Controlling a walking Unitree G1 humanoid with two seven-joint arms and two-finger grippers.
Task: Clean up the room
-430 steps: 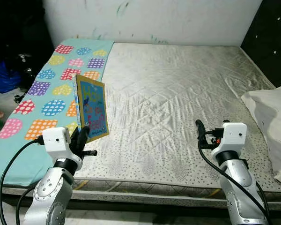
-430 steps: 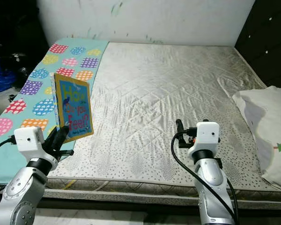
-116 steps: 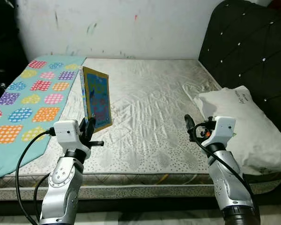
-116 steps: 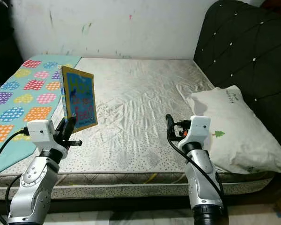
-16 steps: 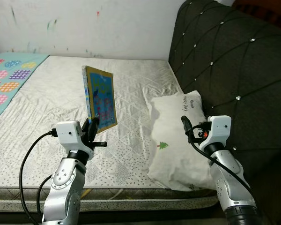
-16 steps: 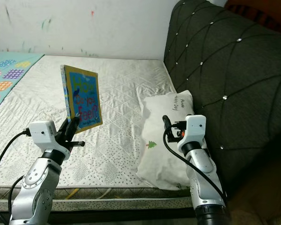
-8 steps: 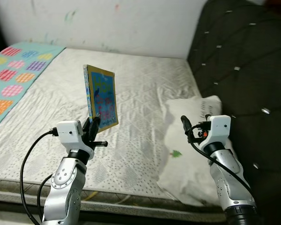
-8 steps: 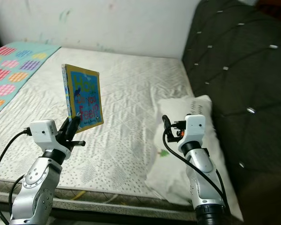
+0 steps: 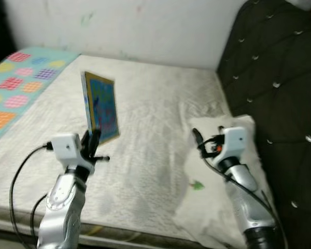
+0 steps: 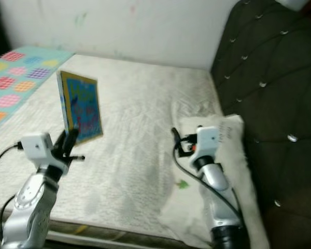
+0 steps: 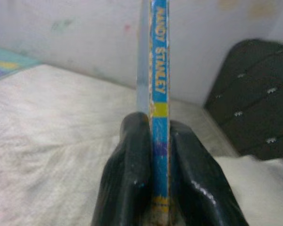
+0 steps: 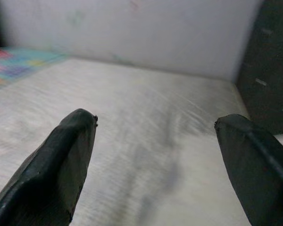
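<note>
My left gripper (image 9: 92,141) is pinched on the lower edge of a picture book (image 9: 100,107), which stands upright above the fingers, its blue and yellow cover turned toward my right arm. In the left wrist view the two black fingers (image 11: 132,165) press either side of the blue spine (image 11: 160,89), where I read the lettering "STANLEY". The book is held in the air over the near part of the mattress (image 9: 150,119), not resting on it.

My right gripper (image 12: 155,160) is spread wide, with nothing between the fingers; it hovers to the right of the book, well apart from it, pointing across the bed. Just under and beside that arm lies a white pillow (image 10: 225,150) with a small green tree print, against the dark tufted headboard (image 9: 280,67) on my right.

Beyond the book, on the far left of the mattress, lies a teal sheet with coloured patches (image 9: 20,88). A white wall with faint paint marks (image 10: 119,26) stands behind the bed. The head views are somewhat blurred.
</note>
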